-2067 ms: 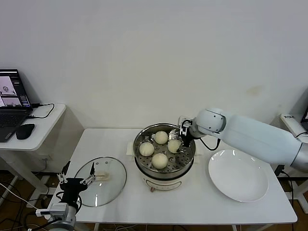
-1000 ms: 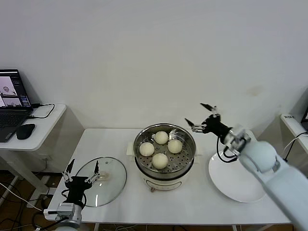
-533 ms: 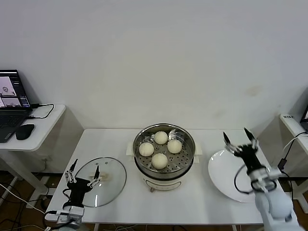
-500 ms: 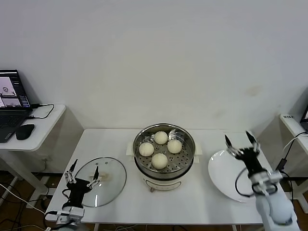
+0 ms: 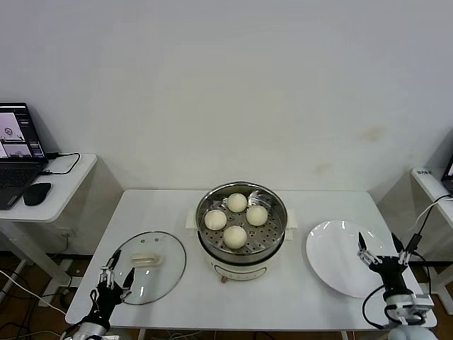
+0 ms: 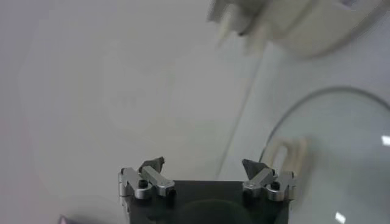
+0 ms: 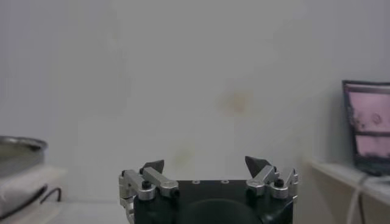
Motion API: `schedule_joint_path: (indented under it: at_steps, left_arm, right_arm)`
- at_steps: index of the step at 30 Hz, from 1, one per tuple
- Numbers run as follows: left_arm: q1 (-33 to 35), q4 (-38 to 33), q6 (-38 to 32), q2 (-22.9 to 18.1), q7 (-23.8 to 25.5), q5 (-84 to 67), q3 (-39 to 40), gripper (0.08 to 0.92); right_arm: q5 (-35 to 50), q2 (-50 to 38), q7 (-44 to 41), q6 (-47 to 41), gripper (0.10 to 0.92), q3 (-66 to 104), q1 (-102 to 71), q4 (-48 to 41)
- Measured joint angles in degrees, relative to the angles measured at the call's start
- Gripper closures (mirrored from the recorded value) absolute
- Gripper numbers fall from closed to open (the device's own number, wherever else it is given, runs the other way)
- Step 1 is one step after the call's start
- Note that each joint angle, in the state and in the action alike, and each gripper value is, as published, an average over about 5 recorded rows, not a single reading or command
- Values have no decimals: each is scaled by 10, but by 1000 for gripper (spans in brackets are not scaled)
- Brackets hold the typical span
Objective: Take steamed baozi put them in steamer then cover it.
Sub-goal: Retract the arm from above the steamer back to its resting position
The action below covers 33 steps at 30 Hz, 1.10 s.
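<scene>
Four steamed baozi (image 5: 237, 218) sit in your steamer (image 5: 242, 225), on its perforated tray, near the middle of the white table (image 5: 297, 290). None of the four touches the steamer's wall.

- Writing: you have no label or brand that can be read on the steamer, its white base, or the plate. The laptop (image 5: 18, 150) on the side desk shows a lit screen, but its content is too small to make out.
- Cover (image 5: 146, 265): the glass lid lies flat on the table to the left of the steamer, apart from it, handle up. In the left wrist view only an arc of its rim and the handle show (image 6: 329, 158); the rest is cut off.
- Plate (image 5: 350, 257): white, to the right of the steamer, nothing on it.
- Left gripper (image 5: 113, 275): raised over the table's front left corner, at the lid's near edge, fingers spread, grasping nothing. Its arm is mostly out of view.
- Right gripper (image 5: 381, 252): raised over the table's front right, at the plate's near right edge, fingers spread, released, holding nothing.
- Mouse (image 5: 37, 193): beside the laptop.
</scene>
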Motion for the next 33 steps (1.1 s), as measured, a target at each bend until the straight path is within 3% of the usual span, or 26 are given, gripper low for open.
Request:
schedule_joint_path:
  at_steps: [11, 33]
  left_arm:
    - [-48, 54, -14, 10, 10, 109, 14, 177]
    - [-173, 157, -21, 4, 26, 142, 54, 177]
  right_arm:
    - [-12, 23, 2, 6, 203, 18, -23, 1]
    - [-24, 40, -1, 9, 203, 24, -45, 6]
